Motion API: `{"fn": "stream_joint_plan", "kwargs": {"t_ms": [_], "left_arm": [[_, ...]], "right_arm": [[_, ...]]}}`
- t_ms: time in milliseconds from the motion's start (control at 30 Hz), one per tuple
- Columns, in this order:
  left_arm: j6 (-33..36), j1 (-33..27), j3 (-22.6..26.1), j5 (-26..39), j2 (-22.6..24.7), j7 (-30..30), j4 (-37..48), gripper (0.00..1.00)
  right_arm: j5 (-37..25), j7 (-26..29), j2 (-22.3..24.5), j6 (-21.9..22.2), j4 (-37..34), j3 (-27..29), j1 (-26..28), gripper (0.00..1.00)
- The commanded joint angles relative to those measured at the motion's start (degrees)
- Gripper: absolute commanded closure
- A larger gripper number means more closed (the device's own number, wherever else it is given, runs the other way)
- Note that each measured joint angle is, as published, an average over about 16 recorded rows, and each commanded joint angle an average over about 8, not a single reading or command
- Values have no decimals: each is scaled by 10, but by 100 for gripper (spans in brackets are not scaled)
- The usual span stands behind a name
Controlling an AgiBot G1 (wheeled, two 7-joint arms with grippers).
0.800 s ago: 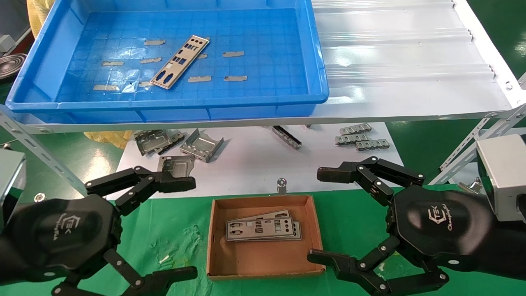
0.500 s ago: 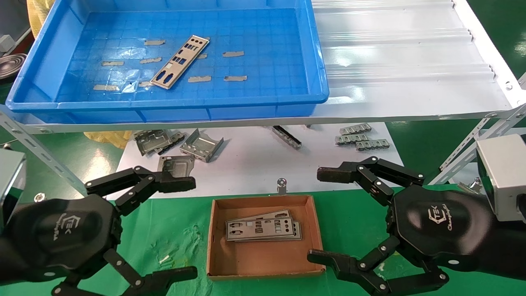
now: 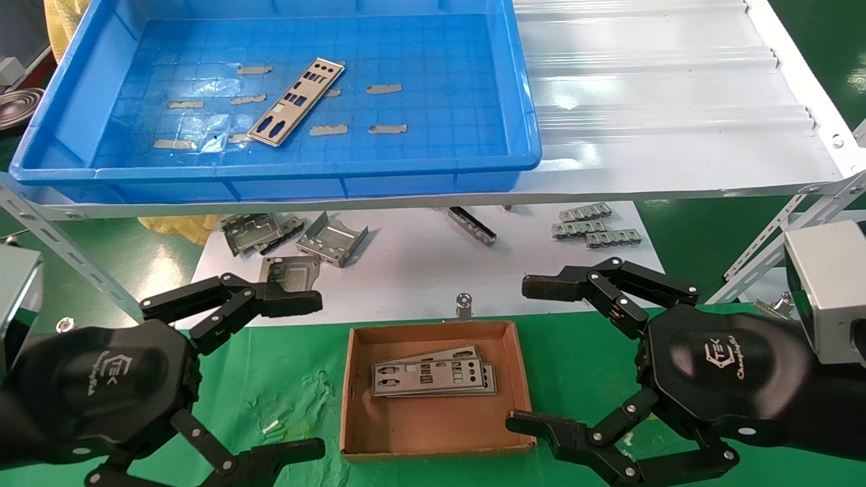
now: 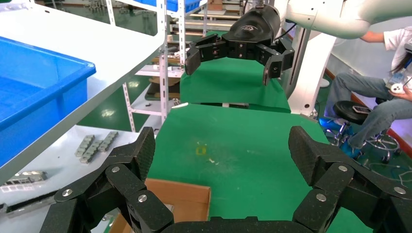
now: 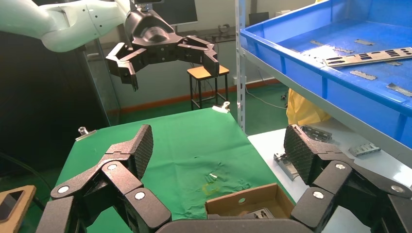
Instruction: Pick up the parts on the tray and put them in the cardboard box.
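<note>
On the upper white shelf [image 3: 663,101] the blue tray [image 3: 521,95] holds one silver part [image 3: 296,101], lying flat and slantwise on the gridded floor among small grey tape strips [image 3: 383,88]. Below and nearer the robot, the cardboard box [image 3: 352,399] sits on the green cloth [image 3: 298,385], with a few more plates [image 3: 433,374] stacked flat inside it, toward its far half. The left gripper [image 3: 298,375] hangs over the cloth just left of the box, its fingers spread wide with nothing between them. The right gripper [image 3: 531,355] hangs at the box's right side, likewise spread wide and holding nothing, its near fingertip [image 3: 524,423] over the box's near right corner. In each wrist view the other arm's gripper shows farther off, fingers apart, above the green cloth. On the lower white board [image 3: 419,270] beyond the box lie bent grey brackets [image 3: 331,238] and a few small metal strips [image 3: 595,226].
</note>
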Motion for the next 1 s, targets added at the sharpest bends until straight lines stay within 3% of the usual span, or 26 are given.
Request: {"fn": "stream_joint_plan", "kwargs": {"t_ms": [33, 1000], "left_arm": [[0, 0, 0, 0, 0, 0, 0, 0], [0, 0, 0, 0, 0, 0, 0, 0]], "right_arm": [[0, 0, 0, 0, 0, 0, 0, 0], [0, 0, 0, 0, 0, 0, 0, 0]]}}
